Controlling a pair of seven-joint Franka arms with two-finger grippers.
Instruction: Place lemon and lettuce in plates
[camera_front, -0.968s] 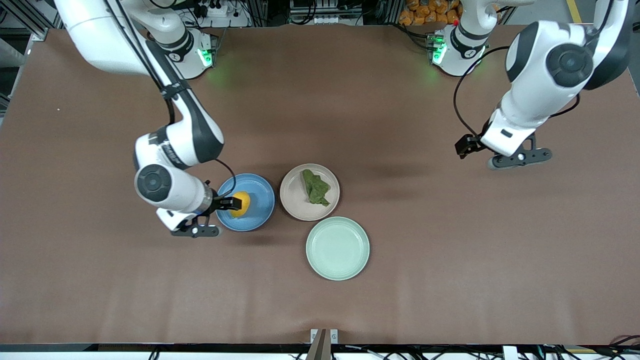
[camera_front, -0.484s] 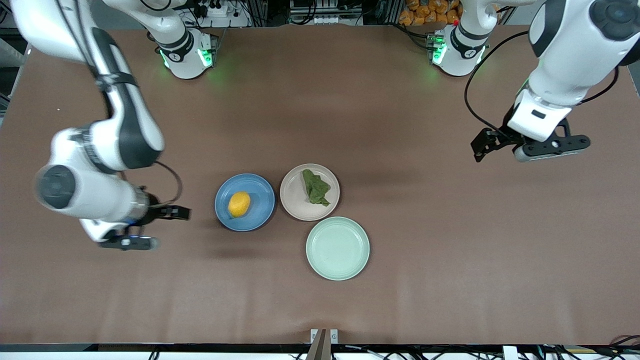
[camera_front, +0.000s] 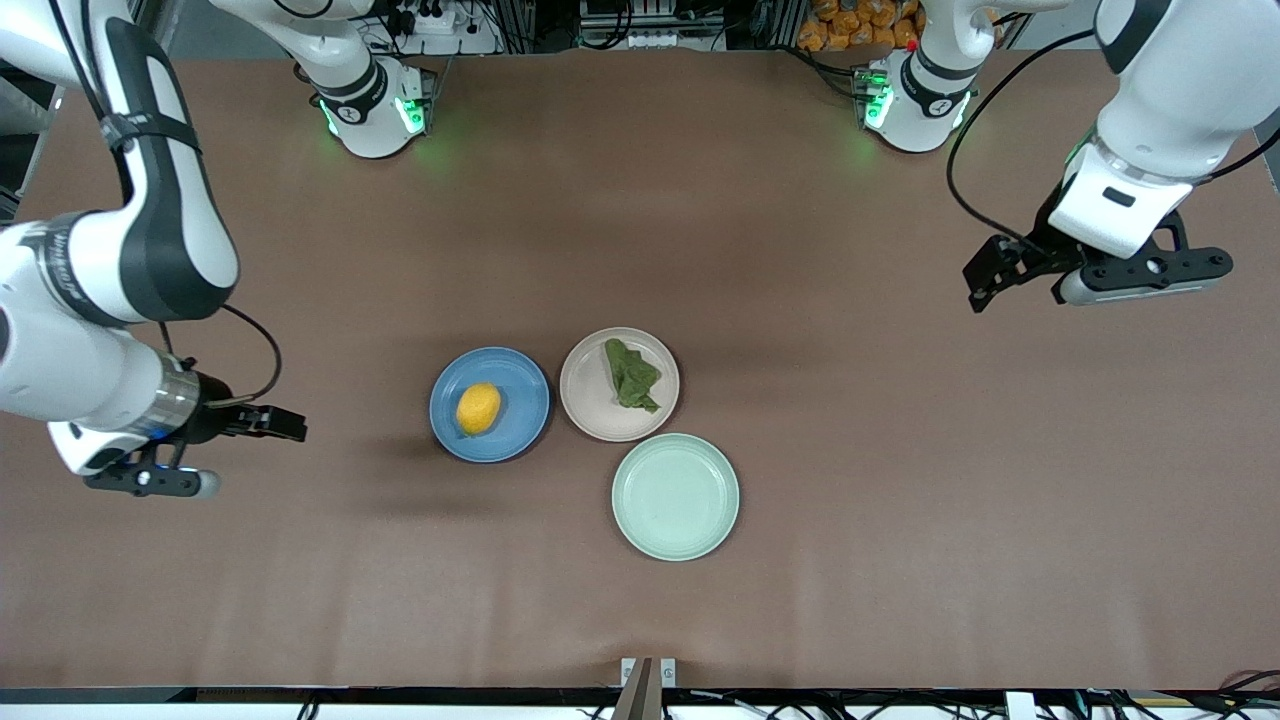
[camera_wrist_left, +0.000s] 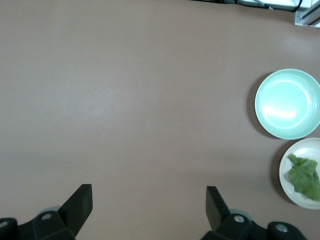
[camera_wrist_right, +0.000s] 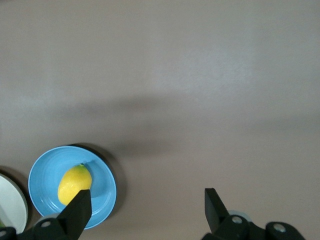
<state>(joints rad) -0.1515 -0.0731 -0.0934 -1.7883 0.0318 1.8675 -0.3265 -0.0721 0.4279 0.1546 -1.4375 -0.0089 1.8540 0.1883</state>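
Observation:
The lemon (camera_front: 478, 408) lies in the blue plate (camera_front: 522, 398). Beside it, the lettuce (camera_front: 632, 375) rests in the beige-pink plate (camera_front: 590, 402). My right gripper (camera_front: 292, 425) hangs open and empty over bare table toward the right arm's end, apart from the blue plate. In the right wrist view its jaws (camera_wrist_right: 147, 205) stand wide, with the lemon (camera_wrist_right: 74, 184) and blue plate (camera_wrist_right: 102, 195) off to one side. My left gripper (camera_front: 985, 280) is open and empty over bare table toward the left arm's end. The left wrist view shows its gripper (camera_wrist_left: 149, 200) and the lettuce (camera_wrist_left: 303, 177).
A pale mint-green plate (camera_front: 675, 496) sits empty, nearer the front camera than the beige-pink plate, and also shows in the left wrist view as the mint plate (camera_wrist_left: 287, 103). Brown tabletop (camera_front: 900, 480) surrounds the three plates.
My right gripper has left the lemon in the blue plate and drawn back toward the right arm's end of the table. The left arm has risen and moved toward its own end.

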